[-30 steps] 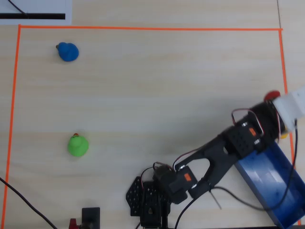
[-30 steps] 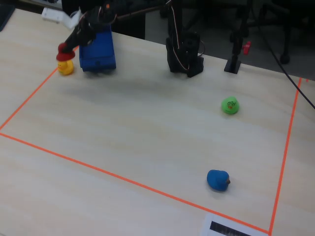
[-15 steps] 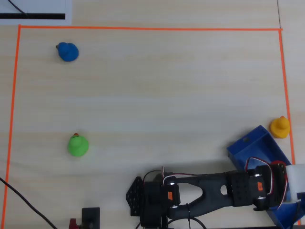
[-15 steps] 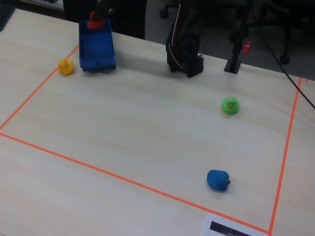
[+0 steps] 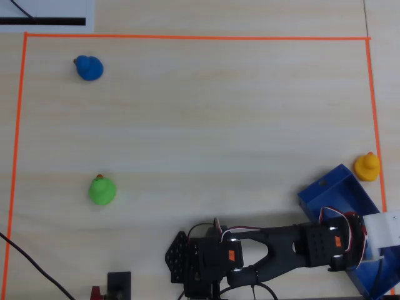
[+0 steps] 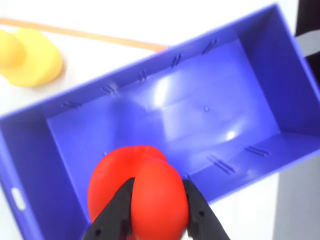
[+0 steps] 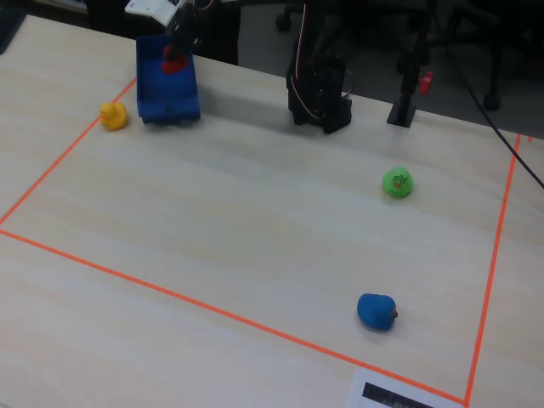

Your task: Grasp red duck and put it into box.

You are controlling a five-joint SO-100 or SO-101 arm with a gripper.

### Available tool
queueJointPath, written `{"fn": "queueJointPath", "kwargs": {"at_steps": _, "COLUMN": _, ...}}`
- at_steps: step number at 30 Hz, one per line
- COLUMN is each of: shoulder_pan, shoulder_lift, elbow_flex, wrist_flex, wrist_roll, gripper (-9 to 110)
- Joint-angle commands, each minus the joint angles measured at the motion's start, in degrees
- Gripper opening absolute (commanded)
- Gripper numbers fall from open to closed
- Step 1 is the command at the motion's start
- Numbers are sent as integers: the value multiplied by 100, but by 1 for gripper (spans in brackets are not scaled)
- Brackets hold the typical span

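Red duck [image 6: 142,192] is pinched tight in the gripper [image 6: 156,220] at the bottom of the wrist view, hanging over the near end of the blue box [image 6: 260,65], so letting go this close to the wall could bounce it out toward the yellow duck [image 6: 30,57].

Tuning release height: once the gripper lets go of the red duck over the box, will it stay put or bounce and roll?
The red duck looks rounded and smooth, so it may roll slightly on landing. The box floor is glossy, hard-looking plastic, so expect a small bounce. Its walls should probably contain it. The gripper pinches it without visible denting, so likely fairly firm, though softness is hard to judge.
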Motion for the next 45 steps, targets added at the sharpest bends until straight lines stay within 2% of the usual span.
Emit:
{"fn": "queueJointPath", "kwargs": {"at_steps": 1, "shoulder_pan": -105, "shoulder_lift": -26, "elbow_flex": -97, "wrist_flex": -290, "wrist_roll": 0, "gripper": 0}}
{"fn": "queueJointPath", "kwargs": {"at_steps": 10, "shoulder_pan": -167, "shoulder_lift": -158, "elbow_flex": -167, "wrist_flex": -624, "wrist_roll": 132, "gripper": 13}}
{"fn": "queueJointPath", "kwargs": {"at_steps": 20, "shoulder_pan": -185, "shoulder_lift": 62, "elbow_flex": -167, "wrist_flex": -501, "wrist_roll": 246, "gripper": 20}}
{"fn": "queueJointPath", "kwargs": {"at_steps": 23, "shoulder_pan": -290, "shoulder_lift": 211, "elbow_flex": -220, "wrist_flex": -466, "wrist_roll": 615, "gripper": 17}}
{"fn": "queueJointPath", "kwargs": {"at_steps": 25, "shoulder_pan": -571, "shoulder_lift": 369, "elbow_flex": -369, "wrist_flex": -466, "wrist_roll": 1204, "gripper": 9}}
{"fn": "queueJointPath", "kwargs": {"at_steps": 27, "shoulder_pan": -1134, "shoulder_lift": 554, "elbow_flex": -765, "wrist_flex": -264, "wrist_roll": 1951, "gripper": 1}}
{"fn": "queueJointPath", "kwargs": {"at_steps": 29, "shoulder_pan": -1916, "shoulder_lift": 756, "elbow_flex": -1362, "wrist_flex": 545, "wrist_roll": 2391, "gripper": 0}}
{"fn": "queueJointPath", "kwargs": {"at_steps": 32, "shoulder_pan": -3604, "shoulder_lift": 1450, "elbow_flex": -1477, "wrist_flex": 1749, "wrist_roll": 2083, "gripper": 0}}
{"fn": "queueJointPath", "kwargs": {"at_steps": 39, "shoulder_pan": -7717, "shoulder_lift": 4685, "elbow_flex": 1608, "wrist_flex": 2944, "wrist_roll": 905, "gripper": 0}}
{"fn": "queueJointPath", "kwargs": {"at_steps": 42, "shoulder_pan": -8745, "shoulder_lift": 6214, "elbow_flex": 3120, "wrist_flex": 3384, "wrist_roll": 756, "gripper": 0}}
{"fn": "queueJointPath", "kwargs": {"at_steps": 45, "shoulder_pan": -9246, "shoulder_lift": 7462, "elbow_flex": 4228, "wrist_flex": 3894, "wrist_roll": 659, "gripper": 0}}
